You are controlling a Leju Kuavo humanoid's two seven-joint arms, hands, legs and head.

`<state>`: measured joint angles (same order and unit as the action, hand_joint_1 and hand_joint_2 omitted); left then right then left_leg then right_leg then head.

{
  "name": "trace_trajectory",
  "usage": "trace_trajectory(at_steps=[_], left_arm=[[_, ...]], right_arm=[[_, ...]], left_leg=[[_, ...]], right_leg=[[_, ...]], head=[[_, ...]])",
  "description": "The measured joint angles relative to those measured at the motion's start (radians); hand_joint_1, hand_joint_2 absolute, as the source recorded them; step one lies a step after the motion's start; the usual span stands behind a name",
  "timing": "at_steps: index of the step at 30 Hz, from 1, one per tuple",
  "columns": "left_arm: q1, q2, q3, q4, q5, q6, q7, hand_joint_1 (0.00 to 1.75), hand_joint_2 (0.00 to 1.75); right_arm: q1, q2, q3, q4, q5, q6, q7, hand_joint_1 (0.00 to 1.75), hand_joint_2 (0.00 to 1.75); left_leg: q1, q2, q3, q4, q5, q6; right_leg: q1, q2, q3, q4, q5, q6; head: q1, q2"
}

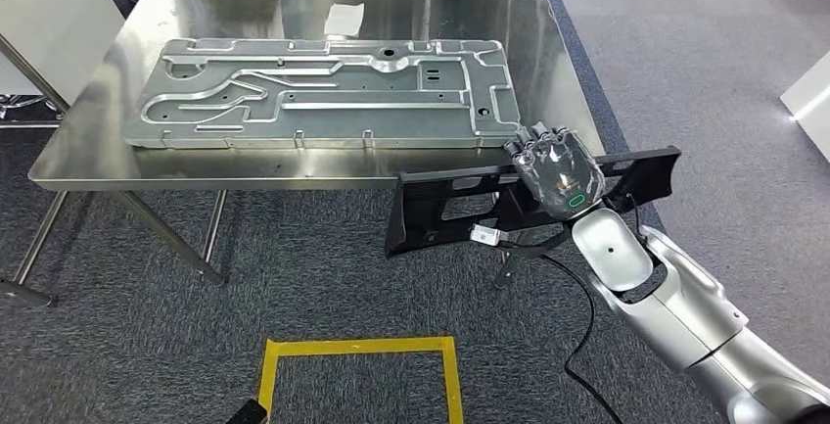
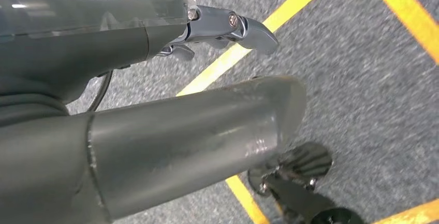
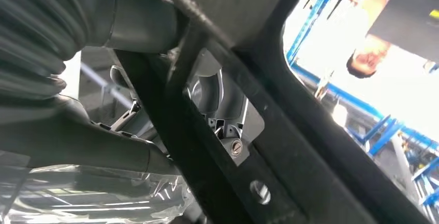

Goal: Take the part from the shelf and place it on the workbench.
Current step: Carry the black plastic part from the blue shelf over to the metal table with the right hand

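My right hand (image 1: 556, 169) grips a long black plastic part (image 1: 445, 211) and holds it level, just off the near right corner of the steel workbench (image 1: 88, 155). The part (image 3: 290, 146) crosses the right wrist view close up, with my right hand (image 3: 77, 125) wrapped around it and its fingers partly hidden behind it. In the left wrist view my left hand (image 2: 171, 105) hangs over the carpet with its thumb and fingers apart and nothing between them.
A large grey metal plate (image 1: 328, 91) with grooves lies across the workbench, and a white paper slip (image 1: 345, 18) beyond it. Yellow tape (image 1: 357, 348) marks a square on the carpet below. A person's head (image 3: 370, 58) appears past the part in the right wrist view.
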<state>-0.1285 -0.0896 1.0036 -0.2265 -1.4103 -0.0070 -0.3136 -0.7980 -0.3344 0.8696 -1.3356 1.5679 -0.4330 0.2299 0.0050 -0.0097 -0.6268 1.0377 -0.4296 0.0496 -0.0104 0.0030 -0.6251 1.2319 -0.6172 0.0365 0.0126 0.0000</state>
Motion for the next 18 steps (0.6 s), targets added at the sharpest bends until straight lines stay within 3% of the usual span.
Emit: trace_trajectory(at_steps=[2, 3, 4, 6, 7, 8, 10, 12, 13, 16, 17, 18], left_arm=[[0.0, 0.0, -0.004, 0.0, 0.0, 0.0, 0.002, 0.0, 0.0], [0.001, 0.0, -0.005, 0.0, 0.0, -0.001, 0.004, 0.0, 0.0], [0.001, -0.001, -0.005, 0.0, 0.0, -0.001, 0.004, 0.0, 0.0], [0.002, -0.007, -0.007, 0.002, 0.0, -0.003, 0.005, 0.0, 0.0], [0.003, -0.01, -0.007, 0.003, 0.0, -0.003, 0.005, 0.0, 0.0], [0.003, -0.013, -0.007, 0.004, 0.0, -0.004, 0.005, 0.0, 0.0], [0.001, -0.014, -0.008, 0.005, 0.0, -0.006, 0.006, 0.0, 0.0], [0.0, -0.014, -0.008, 0.005, 0.0, -0.008, 0.005, 0.0, 0.0], [-0.001, -0.015, -0.008, 0.005, -0.001, -0.009, 0.005, 0.0, 0.0], [-0.001, -0.016, -0.009, 0.005, -0.001, -0.011, 0.005, 0.0, 0.0], [0.0, -0.016, -0.009, 0.005, -0.001, -0.012, 0.005, 0.0, 0.0], [0.001, -0.016, -0.009, 0.005, -0.001, -0.013, 0.005, 0.0, 0.0]], right_arm=[[0.003, 0.017, -0.002, 0.015, 0.0, 0.005, -0.012, 1.75, 1.75], [0.003, 0.025, -0.004, 0.022, 0.0, 0.007, -0.018, 1.75, 1.75], [0.002, 0.033, -0.006, 0.026, 0.0, 0.01, -0.022, 1.75, 1.75], [-0.002, 0.043, -0.01, 0.036, 0.0, 0.016, -0.033, 1.75, 1.75], [-0.005, 0.047, -0.013, 0.039, 0.0, 0.019, -0.039, 1.75, 1.75], [-0.007, 0.052, -0.015, 0.042, 0.0, 0.023, -0.047, 1.75, 1.75], [-0.016, 0.066, -0.024, 0.044, 0.0, 0.033, -0.063, 1.75, 1.75], [-0.032, 0.081, -0.035, 0.044, 0.0, 0.043, -0.076, 1.75, 1.75], [-0.041, 0.088, -0.037, 0.044, 0.0, 0.049, -0.081, 1.75, 1.75], [-0.058, 0.109, -0.038, 0.046, 0.0, 0.07, -0.102, 1.75, 1.75], [-0.059, 0.115, -0.039, 0.046, 0.0, 0.078, -0.11, 1.75, 1.75], [-0.062, 0.121, -0.039, 0.046, 0.0, 0.085, -0.119, 1.75, 1.75]], left_leg=[[-0.001, -0.003, 0.023, 0.0, -0.02, 0.0], [-0.001, -0.005, 0.037, 0.0, -0.031, 0.0], [-0.002, -0.006, 0.052, -0.001, -0.042, -0.001], [-0.003, -0.011, 0.075, -0.003, -0.062, -0.006], [-0.003, -0.013, 0.082, -0.004, -0.071, -0.012], [-0.002, -0.014, 0.088, -0.005, -0.077, -0.018], [-0.004, -0.014, 0.102, -0.01, -0.083, -0.032], [-0.004, -0.01, 0.096, 0.022, -0.091, -0.041], [-0.003, -0.008, 0.075, 0.065, -0.103, -0.045], [0.005, -0.005, -0.034, 0.229, -0.163, -0.061], [0.007, -0.004, -0.059, 0.247, -0.169, -0.065], [0.009, -0.002, -0.069, 0.23, -0.153, -0.068]], right_leg=[[-0.001, 0.0, -0.066, 0.056, -0.012, 0.0], [0.0, 0.0, -0.078, 0.036, 0.009, -0.003], [0.002, 0.0, -0.078, -0.014, 0.052, -0.01], [0.012, -0.001, -0.064, -0.137, 0.166, -0.031], [0.018, -0.001, -0.058, -0.177, 0.203, -0.04], [0.023, -0.001, -0.054, -0.2, 0.221, -0.048], [0.022, -0.001, -0.037, -0.215, 0.213, -0.057], [0.014, -0.002, -0.007, -0.233, 0.206, -0.067], [0.01, -0.001, 0.007, -0.24, 0.202, -0.07], [0.009, 0.001, 0.038, -0.244, 0.177, -0.072], [0.008, 0.002, 0.051, -0.243, 0.166, -0.07], [0.007, 0.003, 0.064, -0.243, 0.155, -0.067]], head=[[0.0, 0.0], [0.0, 0.0], [0.0, 0.0], [-0.001, 0.0], [-0.001, 0.0], [0.0, 0.0], [0.001, 0.0], [-0.001, 0.0], [-0.002, 0.0], [-0.004, 0.0], [-0.004, 0.0], [-0.004, 0.0]])
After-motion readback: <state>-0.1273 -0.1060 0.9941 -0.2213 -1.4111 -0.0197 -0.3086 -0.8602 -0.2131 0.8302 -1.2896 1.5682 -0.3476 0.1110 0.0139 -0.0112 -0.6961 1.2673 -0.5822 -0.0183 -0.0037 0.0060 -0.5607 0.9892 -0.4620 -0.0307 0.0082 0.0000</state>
